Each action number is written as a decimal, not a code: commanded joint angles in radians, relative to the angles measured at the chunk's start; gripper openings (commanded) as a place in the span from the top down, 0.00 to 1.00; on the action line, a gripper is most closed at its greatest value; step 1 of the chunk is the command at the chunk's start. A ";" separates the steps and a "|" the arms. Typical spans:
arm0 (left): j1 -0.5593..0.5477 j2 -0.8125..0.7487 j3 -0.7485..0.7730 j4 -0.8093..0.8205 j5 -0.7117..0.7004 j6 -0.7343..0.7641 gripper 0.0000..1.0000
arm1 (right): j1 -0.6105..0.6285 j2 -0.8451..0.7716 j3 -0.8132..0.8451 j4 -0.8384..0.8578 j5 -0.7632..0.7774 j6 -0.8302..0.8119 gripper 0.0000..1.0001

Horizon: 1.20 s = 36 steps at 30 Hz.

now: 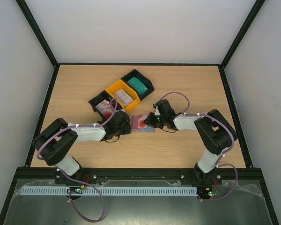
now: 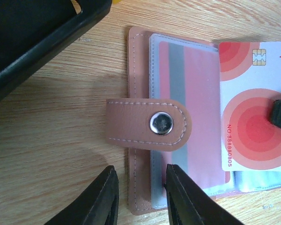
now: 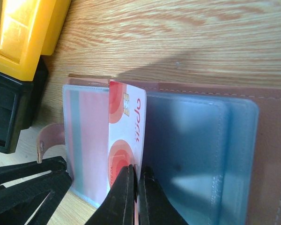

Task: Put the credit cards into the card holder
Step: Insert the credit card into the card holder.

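Right gripper [image 3: 136, 187] pinches the card [image 3: 126, 122] (edge beside the blue pocket [image 3: 187, 150]); slide it in level. Left fingers [image 2: 105, 199], parted, straddle the holder [image 2: 140, 79] edge.

Chief: Right wrist view, findings?
Inspector: Red-and-white card [image 3: 126, 126]: bottom edge hidden behind the right claw [image 3: 136, 171]. Card holder [image 3: 267, 140] cut off right of that claw.
Chief: Left wrist view?
Inspector: Same card runs off frame, up and right of the left claw [image 2: 140, 176]; black tray [image 2: 33, 42] cropped above-left. From overhead, card print too small to read.
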 commanded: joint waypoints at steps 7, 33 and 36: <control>0.003 0.036 0.009 -0.025 -0.003 -0.002 0.69 | 0.022 0.053 -0.067 -0.071 0.008 0.031 0.98; 0.003 0.036 0.001 -0.023 0.010 -0.006 0.70 | 0.057 0.018 -0.061 -0.034 0.138 0.009 0.98; 0.003 0.036 0.001 -0.022 0.012 -0.004 0.70 | 0.057 0.030 -0.059 -0.035 0.150 0.003 0.98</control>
